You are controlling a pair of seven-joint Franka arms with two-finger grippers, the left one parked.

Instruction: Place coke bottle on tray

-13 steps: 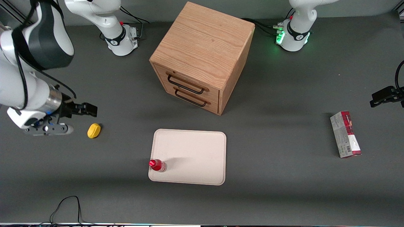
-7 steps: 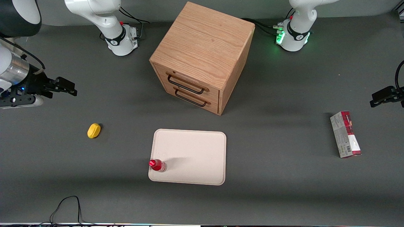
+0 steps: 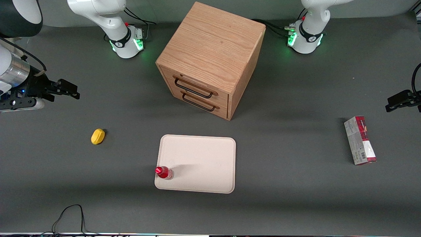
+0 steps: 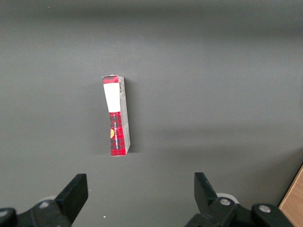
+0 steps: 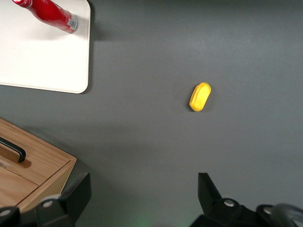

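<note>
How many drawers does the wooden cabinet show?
2: the upper drawer directly above the lower drawer, both shut. The open hand hovers toward the working arm's end.

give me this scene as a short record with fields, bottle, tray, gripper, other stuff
bottle: small glossy red coke bottle, upright on a corner of the tray
tray: large flat cream-white rectangular tray, in front of the wooden two-drawer cabinet
gripper: right arm's gripper raised at the working arm's end of the table, jaws open, holding nothing
other: yellow lump; red-and-grey carton toward the parked arm's end
</note>
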